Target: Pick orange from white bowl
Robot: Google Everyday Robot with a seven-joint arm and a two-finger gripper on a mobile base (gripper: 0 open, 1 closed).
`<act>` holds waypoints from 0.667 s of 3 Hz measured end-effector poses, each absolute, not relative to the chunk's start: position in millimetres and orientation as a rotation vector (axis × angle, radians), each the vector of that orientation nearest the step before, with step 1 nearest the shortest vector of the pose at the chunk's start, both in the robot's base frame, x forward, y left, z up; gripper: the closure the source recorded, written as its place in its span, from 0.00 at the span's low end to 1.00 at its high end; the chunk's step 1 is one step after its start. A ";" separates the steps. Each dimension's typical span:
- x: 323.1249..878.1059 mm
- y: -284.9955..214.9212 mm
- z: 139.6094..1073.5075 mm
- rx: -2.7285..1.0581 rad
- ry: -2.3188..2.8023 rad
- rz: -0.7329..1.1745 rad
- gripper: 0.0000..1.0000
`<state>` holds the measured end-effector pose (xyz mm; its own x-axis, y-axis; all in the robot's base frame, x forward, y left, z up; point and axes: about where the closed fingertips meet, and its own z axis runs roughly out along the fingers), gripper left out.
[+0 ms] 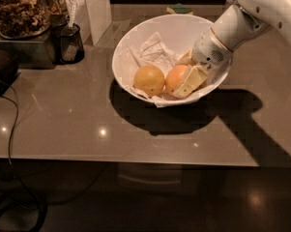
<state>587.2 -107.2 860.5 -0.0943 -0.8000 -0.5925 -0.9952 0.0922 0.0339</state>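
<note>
The white bowl (135, 37) stands on the grey counter, lined with crumpled white paper (153, 52). Two round fruits lie in it side by side. The deeper reddish orange (173, 77) is on the right and a paler yellow fruit (149, 79) is on the left. My gripper (182, 76) reaches into the bowl from the upper right. One cream finger (192, 80) lies against the orange's front right side, and the other finger (186, 58) sits behind it. The gripper is shut on the orange, which still rests in the bowl.
A glass jar of nuts (17, 8) on a metal box, a black cup (68, 42) and a white upright box (97, 8) stand at the back left. A dark object (0, 69) and a cable (10, 129) lie at the left. The counter's front edge (135, 161) runs across.
</note>
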 end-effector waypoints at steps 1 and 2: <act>589.0 -118.8 872.4 -1.679 1.937 0.610 1.00; 592.1 -122.2 883.7 -1.623 1.904 0.618 1.00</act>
